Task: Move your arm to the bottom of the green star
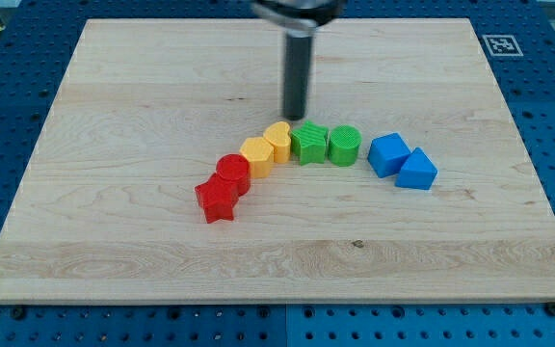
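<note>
The green star [308, 144] sits near the board's middle, touching a green cylinder [344, 146] on its right and a yellow heart-like block [277, 141] on its left. My tip [296, 116] stands just above the green star's upper left edge, toward the view's top, close to it and to the yellow block. The rod rises straight up out of the view's top.
A yellow hexagon [257, 155], a red cylinder [232, 173] and a red star [217, 200] run in a curve down to the left. A blue cube [388, 153] and a blue triangular block [417, 170] lie to the right. The wooden board [114, 251] lies on a blue perforated table.
</note>
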`<state>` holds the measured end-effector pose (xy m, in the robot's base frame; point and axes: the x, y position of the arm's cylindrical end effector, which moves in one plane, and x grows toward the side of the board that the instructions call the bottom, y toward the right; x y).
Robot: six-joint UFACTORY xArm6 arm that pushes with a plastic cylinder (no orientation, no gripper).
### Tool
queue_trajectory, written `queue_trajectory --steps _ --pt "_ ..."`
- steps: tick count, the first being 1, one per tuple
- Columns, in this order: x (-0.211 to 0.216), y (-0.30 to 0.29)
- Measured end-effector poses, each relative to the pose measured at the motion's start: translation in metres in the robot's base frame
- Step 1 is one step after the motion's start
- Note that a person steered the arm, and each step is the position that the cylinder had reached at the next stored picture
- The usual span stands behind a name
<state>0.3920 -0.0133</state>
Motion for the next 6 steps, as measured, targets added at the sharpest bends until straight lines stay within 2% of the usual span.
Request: queue_trajectory --steps 2,3,4,5,6 --pt "0.017 -0.108" --pt "0.055 -0.135" --pt "0.13 -0.134" --pt "0.202 -0.101" --pt "0.22 -0.016"
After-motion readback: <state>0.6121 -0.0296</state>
